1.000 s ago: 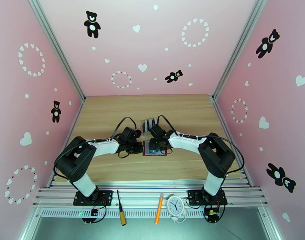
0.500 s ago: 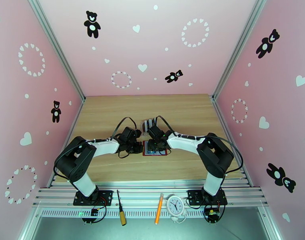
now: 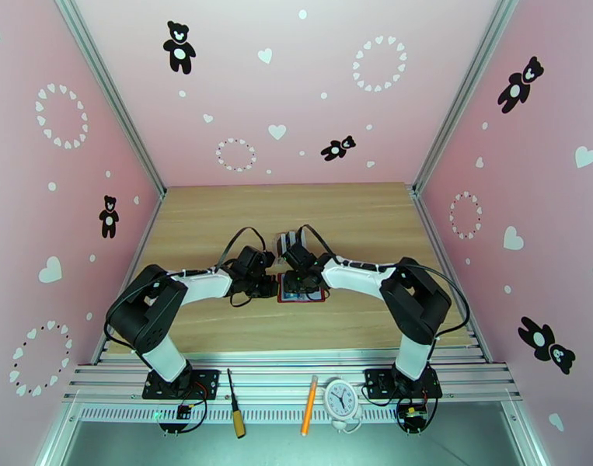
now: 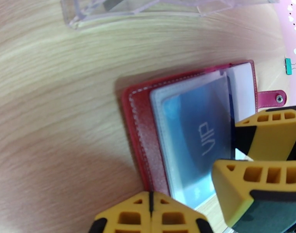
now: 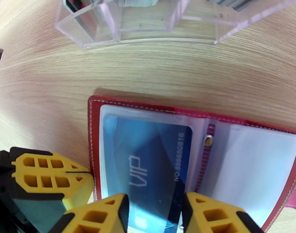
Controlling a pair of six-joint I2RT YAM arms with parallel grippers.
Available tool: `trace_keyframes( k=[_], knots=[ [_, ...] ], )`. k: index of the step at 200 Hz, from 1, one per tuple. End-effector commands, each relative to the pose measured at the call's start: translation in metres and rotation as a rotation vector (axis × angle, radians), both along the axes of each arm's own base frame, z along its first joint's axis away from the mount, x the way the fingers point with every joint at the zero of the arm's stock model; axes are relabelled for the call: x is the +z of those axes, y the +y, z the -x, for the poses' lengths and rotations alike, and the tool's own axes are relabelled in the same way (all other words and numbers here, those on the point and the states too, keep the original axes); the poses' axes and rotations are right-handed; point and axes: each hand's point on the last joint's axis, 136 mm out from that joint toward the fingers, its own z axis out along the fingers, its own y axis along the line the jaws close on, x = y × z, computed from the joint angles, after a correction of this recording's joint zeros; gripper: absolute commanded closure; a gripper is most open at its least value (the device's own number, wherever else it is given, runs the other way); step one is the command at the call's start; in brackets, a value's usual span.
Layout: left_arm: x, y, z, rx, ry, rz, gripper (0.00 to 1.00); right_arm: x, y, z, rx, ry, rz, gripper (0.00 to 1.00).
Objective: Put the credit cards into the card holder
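The dark red card holder [image 3: 315, 297] [image 4: 138, 125] [image 5: 94, 152] lies open on the table between the two arms. A blue credit card [image 5: 148, 160] [image 4: 194, 136] printed VIP lies flat in its left clear pocket. My right gripper [image 5: 153, 218] [image 3: 299, 276] hovers over the card's near end, its fingers [image 4: 272, 133] apart with nothing clamped between them. My left gripper [image 4: 149, 214] [image 5: 51, 179] [image 3: 266, 287] is shut, with its tips at the holder's left edge. More credit cards [image 5: 80, 6] stand in the clear rack beyond the holder.
The clear slotted rack [image 3: 290, 241] [image 5: 148, 32] [image 4: 167, 8] stands just behind the holder. A teal binder clip [image 4: 289, 66] lies to the right. A screwdriver [image 3: 235, 413], an orange pen [image 3: 308, 415] and a small clock [image 3: 342, 399] rest on the front rail.
My right gripper has crept slightly left, over the open holder. The left arm has stayed where it was.
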Motion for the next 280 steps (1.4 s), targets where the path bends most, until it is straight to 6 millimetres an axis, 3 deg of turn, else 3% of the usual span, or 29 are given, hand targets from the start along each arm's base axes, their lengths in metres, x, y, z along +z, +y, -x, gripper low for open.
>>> trace_keyframes(
  k=[1, 118, 192, 225, 280],
  knots=[
    [-0.002, 0.000, -0.001, 0.002, 0.008, -0.020, 0.94, 0.002, 0.011, 0.001, 0.010, 0.007, -0.009, 0.57],
    [-0.005, 0.003, -0.002, 0.009, 0.005, -0.048, 0.95, 0.000, 0.024, 0.005, 0.030, 0.015, -0.019, 0.57],
    [-0.003, 0.007, -0.005, 0.020, -0.011, -0.068, 0.94, 0.011, 0.015, 0.004, 0.027, -0.010, 0.010, 0.56],
    [-0.001, 0.010, -0.006, 0.028, -0.023, -0.075, 0.93, 0.017, 0.008, 0.001, 0.021, -0.023, 0.020, 0.47],
    [0.003, 0.013, -0.008, 0.041, -0.043, -0.076, 0.91, 0.026, 0.001, 0.001, 0.019, -0.034, 0.024, 0.46]
  ],
)
